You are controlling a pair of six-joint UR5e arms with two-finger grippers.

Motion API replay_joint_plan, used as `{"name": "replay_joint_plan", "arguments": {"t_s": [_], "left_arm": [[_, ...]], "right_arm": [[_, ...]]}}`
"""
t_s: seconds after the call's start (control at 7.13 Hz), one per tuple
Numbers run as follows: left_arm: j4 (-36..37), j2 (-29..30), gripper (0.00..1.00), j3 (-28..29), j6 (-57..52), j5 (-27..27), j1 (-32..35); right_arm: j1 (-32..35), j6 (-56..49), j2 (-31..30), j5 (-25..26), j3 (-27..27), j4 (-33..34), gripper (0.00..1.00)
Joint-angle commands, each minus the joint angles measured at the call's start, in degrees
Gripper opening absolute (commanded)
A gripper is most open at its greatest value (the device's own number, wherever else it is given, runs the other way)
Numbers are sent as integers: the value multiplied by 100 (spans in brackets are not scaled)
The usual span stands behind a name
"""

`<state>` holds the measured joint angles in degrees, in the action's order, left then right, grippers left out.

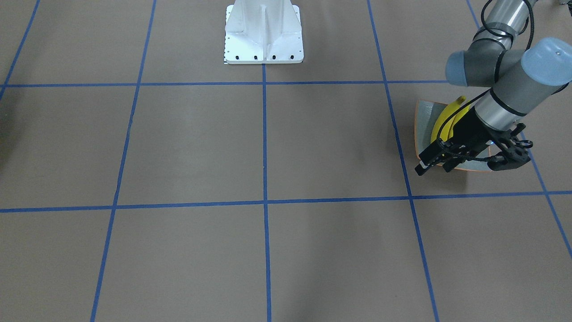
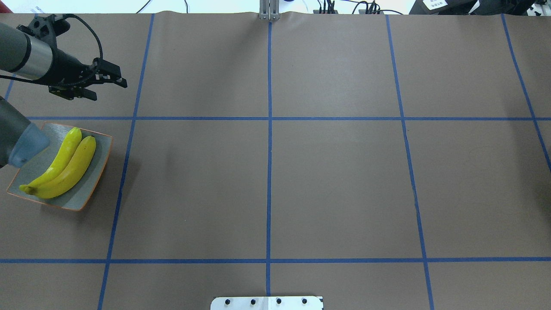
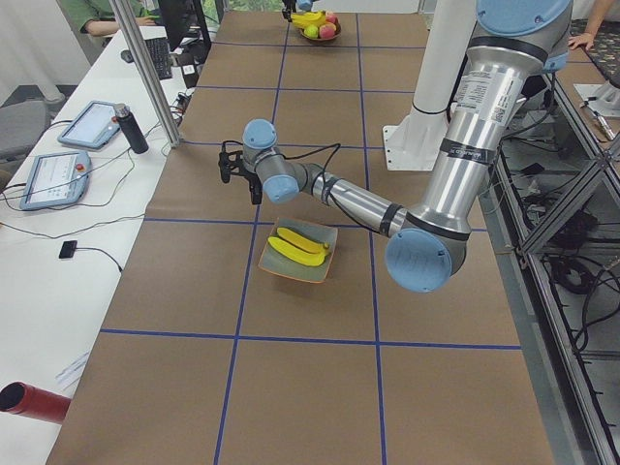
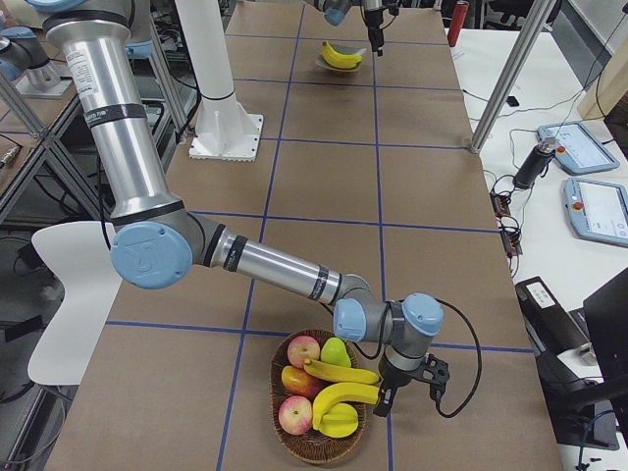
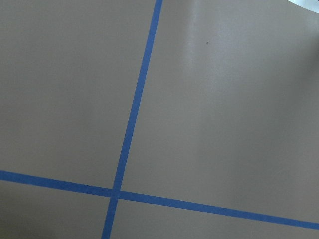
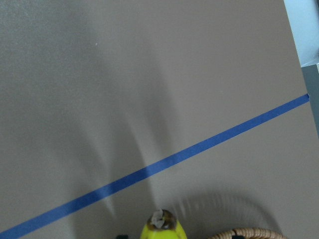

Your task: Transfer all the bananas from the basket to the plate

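Banana [image 4: 343,394] at right fingers [image 4: 384,397], can't tell if pinched; lift clear over basket [image 4: 304,453] rim. Spread, empty left fingers [image 2: 88,95].

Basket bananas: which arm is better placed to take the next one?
Right. The right gripper sits at the basket by the end of a banana; the left gripper hovers past the plate, at the table's other end.

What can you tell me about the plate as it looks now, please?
The plate is square and shallow, grey-blue with a thin orange rim and upturned corners. It sits flat on the brown table cover, on the robot's left side. Two yellow bananas lie side by side on it, diagonally. The left arm's wrist hides part of one edge overhead.
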<state>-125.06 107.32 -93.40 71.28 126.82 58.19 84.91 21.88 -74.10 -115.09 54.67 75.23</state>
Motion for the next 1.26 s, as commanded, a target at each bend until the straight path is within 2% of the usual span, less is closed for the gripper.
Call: {"name": "replay_joint_plan", "arguments": {"t_s": [0.0,0.7,0.84,1.12], "left_arm": [[-1,0,100,6,0,0,0],[-1,0,100,41,-9,-9,-9],[-1,0,100,41,-9,-9,-9],[-10,0,100,41,-18,-9,-9]], "right_arm": [[-9,0,1,-14,0,0,73],[-62,0,1,-31,9,0,73],[-62,0,1,-31,17,0,66],[-62,0,1,-40,44,-9,30]]}}
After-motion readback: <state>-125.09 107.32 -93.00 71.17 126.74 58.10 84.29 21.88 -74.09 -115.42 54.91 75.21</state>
